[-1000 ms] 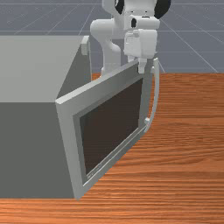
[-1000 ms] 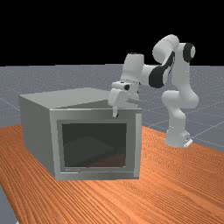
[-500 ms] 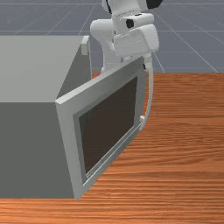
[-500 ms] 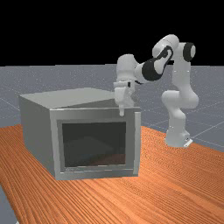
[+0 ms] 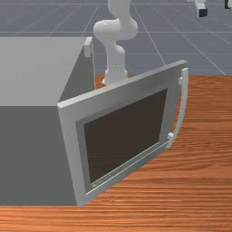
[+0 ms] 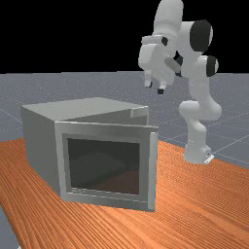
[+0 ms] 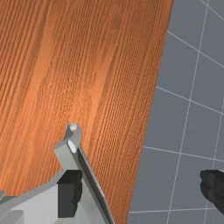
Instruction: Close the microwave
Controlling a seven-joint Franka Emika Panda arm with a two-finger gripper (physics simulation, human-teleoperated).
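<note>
The microwave (image 6: 41, 141) stands inside the table's (image 6: 209, 209) edge, door (image 5: 71, 140) ajar, handle (image 5: 182, 106) jutting outward; above and apart from it, the gripper (image 6: 154, 88) hangs, fingers spread.

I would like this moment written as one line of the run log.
microwave: door ajar | hand: fingers open, higher than door, not touching it | closing: not done

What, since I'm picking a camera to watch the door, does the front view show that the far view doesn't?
Front view: the lower mount behind the curved handle.
Far view: the hand's white housing and the arm's upper links.
Both: the microwave, its open door, the table, the arm's base and the open gripper.
</note>
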